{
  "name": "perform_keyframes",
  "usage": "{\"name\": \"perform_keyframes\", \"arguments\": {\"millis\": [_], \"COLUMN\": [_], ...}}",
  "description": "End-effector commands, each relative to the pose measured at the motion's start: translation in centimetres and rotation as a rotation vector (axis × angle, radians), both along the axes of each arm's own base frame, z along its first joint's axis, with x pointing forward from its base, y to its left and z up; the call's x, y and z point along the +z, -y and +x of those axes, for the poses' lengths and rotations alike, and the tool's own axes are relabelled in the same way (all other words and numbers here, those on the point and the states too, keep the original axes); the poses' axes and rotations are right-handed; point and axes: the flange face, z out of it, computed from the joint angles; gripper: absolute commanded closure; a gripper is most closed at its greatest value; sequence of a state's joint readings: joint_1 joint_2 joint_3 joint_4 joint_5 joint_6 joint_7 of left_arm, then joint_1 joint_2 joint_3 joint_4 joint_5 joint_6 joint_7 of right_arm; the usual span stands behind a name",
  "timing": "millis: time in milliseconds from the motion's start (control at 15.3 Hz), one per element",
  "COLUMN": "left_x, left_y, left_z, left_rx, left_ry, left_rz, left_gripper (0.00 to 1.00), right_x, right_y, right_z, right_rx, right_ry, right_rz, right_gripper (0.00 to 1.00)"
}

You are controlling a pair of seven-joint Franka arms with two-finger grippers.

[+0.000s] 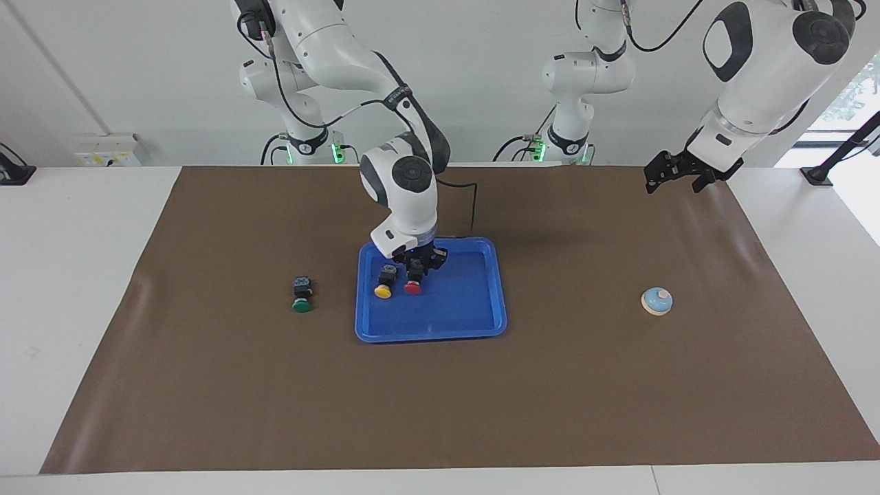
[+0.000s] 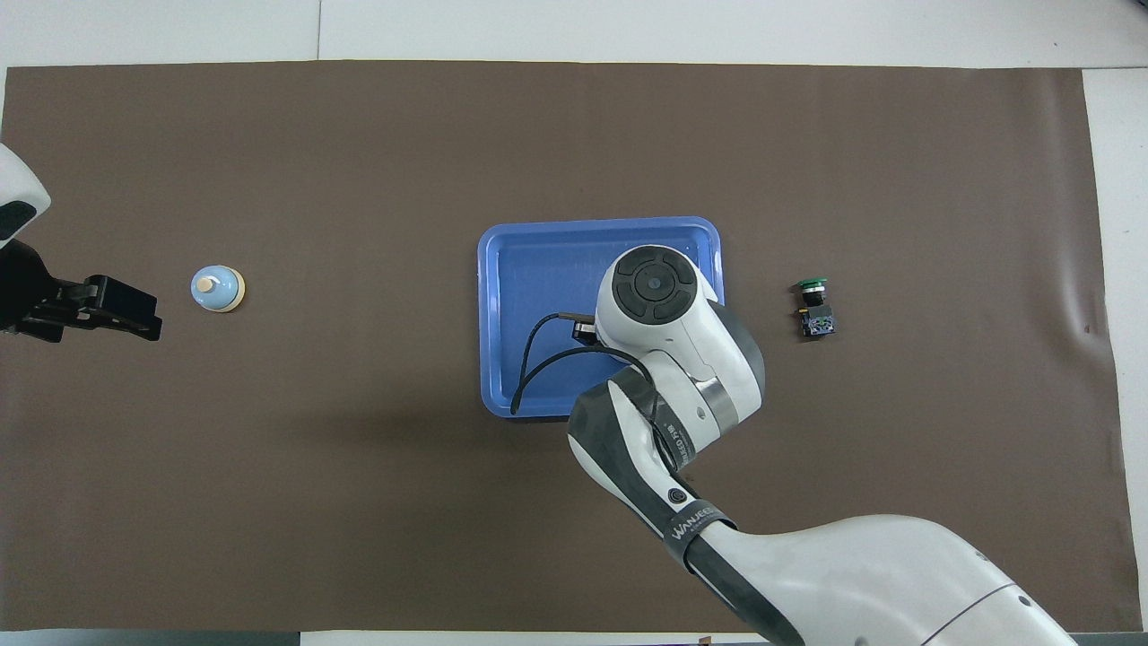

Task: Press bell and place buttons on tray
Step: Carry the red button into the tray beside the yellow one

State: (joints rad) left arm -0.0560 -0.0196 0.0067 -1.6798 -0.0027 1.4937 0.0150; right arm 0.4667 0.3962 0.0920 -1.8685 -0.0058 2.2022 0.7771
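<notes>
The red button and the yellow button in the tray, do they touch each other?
Apart. The facing view shows a strip of blue tray floor between the red button, held in the right gripper, and the yellow button.

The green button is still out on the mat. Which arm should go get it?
The right arm, probably. Its gripper is over the blue tray, holding the red button, close to the green button. The left gripper waits, open, at the bell's end.

Overhead view, centre of frame: right arm's wrist covers the yellow button, red button and right gripper. Blue tray [image 2: 538,260]: lower right part covered. Left edge: left arm cut off by frame.
</notes>
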Motion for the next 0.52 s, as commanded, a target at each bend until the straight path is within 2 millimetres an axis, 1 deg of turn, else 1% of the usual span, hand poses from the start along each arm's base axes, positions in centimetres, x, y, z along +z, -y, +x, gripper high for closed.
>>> {"name": "perform_keyframes", "arguments": {"millis": [0, 65, 131, 261, 326, 392, 457], "left_x": [0.6, 0.6, 0.6, 0.6, 0.6, 0.6, 0.6], "left_y": [-0.2, -0.1, -0.1, -0.2, -0.2, -0.2, -0.2], "left_z": [-0.2, -0.2, -0.2, -0.2, -0.2, -0.2, -0.2], "left_rx": [0.016, 0.013, 0.013, 0.016, 0.016, 0.016, 0.016], "left_ry": [0.002, 0.002, 0.002, 0.002, 0.002, 0.002, 0.002], "left_rz": [-0.008, -0.008, -0.008, -0.008, -0.008, -0.008, -0.008], "left_gripper": [0.0, 0.0, 0.0, 0.0, 0.0, 0.0, 0.0], "right_x": [0.7, 1.5, 3.1, 6.2, 7.4, 8.1, 8.0], "right_y": [0.7, 1.2, 2.0, 5.2, 6.9, 9.4, 11.6], "right_z": [0.4, 0.8, 1.7, 3.4, 3.7, 4.3, 4.7], "right_rx": [-0.012, -0.013, -0.022, -0.003, 0.027, 0.07, 0.102], "right_ry": [0.002, -0.009, -0.017, -0.041, -0.036, -0.03, -0.037], "right_rz": [-0.003, -0.01, -0.017, -0.026, -0.022, -0.015, -0.012], "right_gripper": [0.0, 0.0, 0.0, 0.0, 0.0, 0.0, 0.0]}}
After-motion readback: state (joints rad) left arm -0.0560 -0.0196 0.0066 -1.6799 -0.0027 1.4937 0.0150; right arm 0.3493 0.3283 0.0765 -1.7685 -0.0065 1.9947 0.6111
